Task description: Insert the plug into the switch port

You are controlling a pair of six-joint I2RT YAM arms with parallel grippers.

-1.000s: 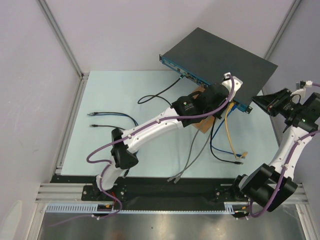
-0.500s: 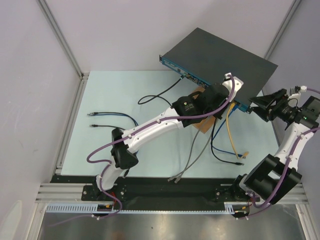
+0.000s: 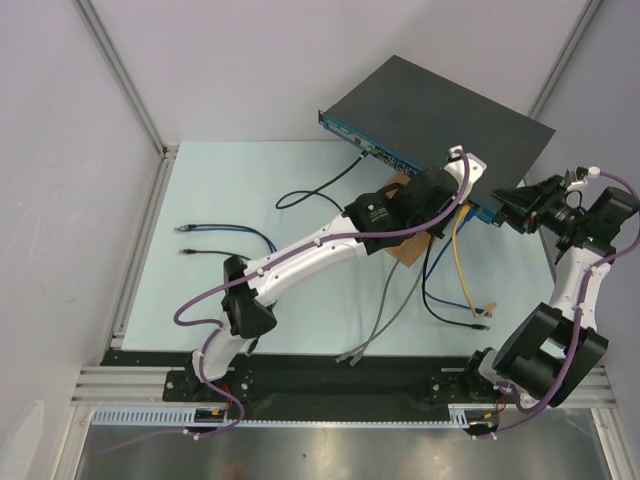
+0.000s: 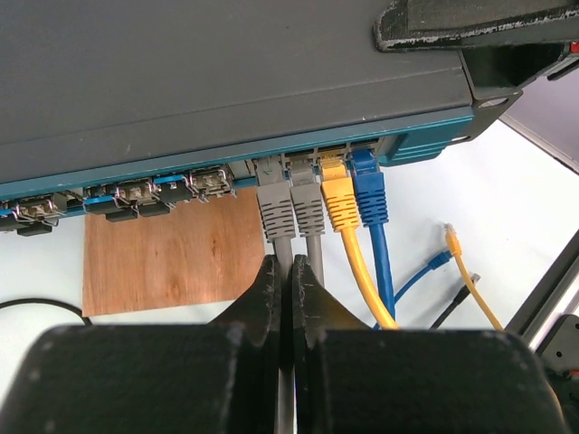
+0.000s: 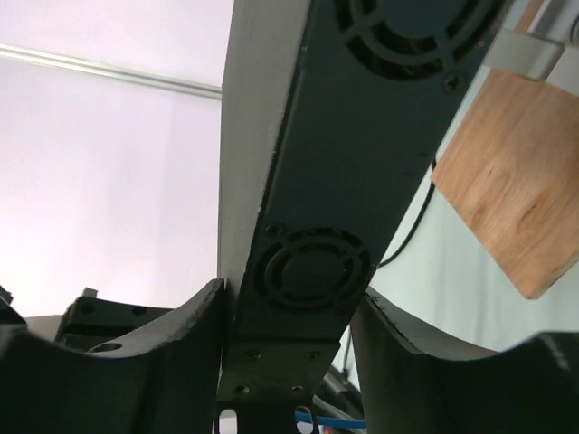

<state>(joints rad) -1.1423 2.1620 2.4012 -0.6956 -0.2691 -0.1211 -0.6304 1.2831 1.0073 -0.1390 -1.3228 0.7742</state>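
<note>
Switch (image 3: 430, 100) sits in the upper right of the top view, turned at an angle, with its blue front face pointing toward the lower left. A wooden board (image 3: 405, 257) pokes out from under that front edge, on the pale table (image 3: 250, 200).

The left gripper (image 3: 445, 205) is right up at the front face. On its wrist cam the fingers (image 4: 262, 307) are pinched together on a grey cable (image 4: 281, 249) just below the plug (image 4: 275, 210). That plug looks seated in a port near the right end of the socket row. Can't tell if it's fully clicked in, though. Next to it on the right are a second grey plug (image 4: 308, 208), a yellow plug (image 4: 336, 194) and a blue plug (image 4: 365, 185), all side by side in ports.

The right gripper (image 3: 515, 203) is at the switch's right-hand end. Its wrist cam shows one finger on each side of the casing, level with a round fan vent (image 5: 314, 268). Both look pressed against the metal, so it's clamped on the box.

A yellow cable (image 3: 458, 260) trails down toward the lower right of the top view.
</note>
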